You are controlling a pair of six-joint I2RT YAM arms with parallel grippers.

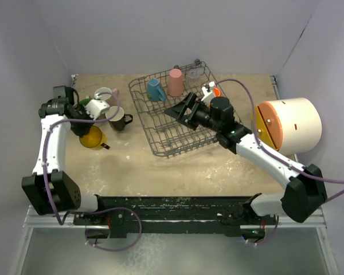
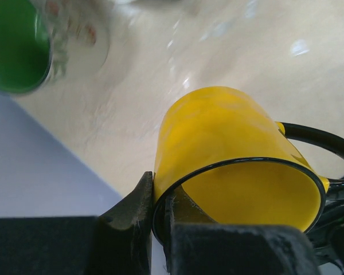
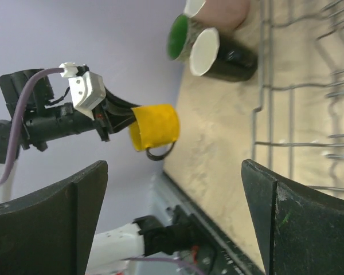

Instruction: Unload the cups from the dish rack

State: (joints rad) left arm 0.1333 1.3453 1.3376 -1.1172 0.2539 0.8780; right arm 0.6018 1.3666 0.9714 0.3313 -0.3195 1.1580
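My left gripper is shut on the rim of the yellow cup, one finger inside and one outside. The cup hangs tilted on its side over the left of the table, black handle outward. Behind it stand the black mug, the cream mug with a green inside and the pale pink mug. The dish rack holds a blue cup, a pink tumbler and a clear glass. My right gripper hovers over the rack, open and empty.
A big white cylinder with an orange end lies at the right edge, beside my right arm. Purple walls close in the table on three sides. The rack wires run well below the right fingers. Bare tabletop lies in front of the rack.
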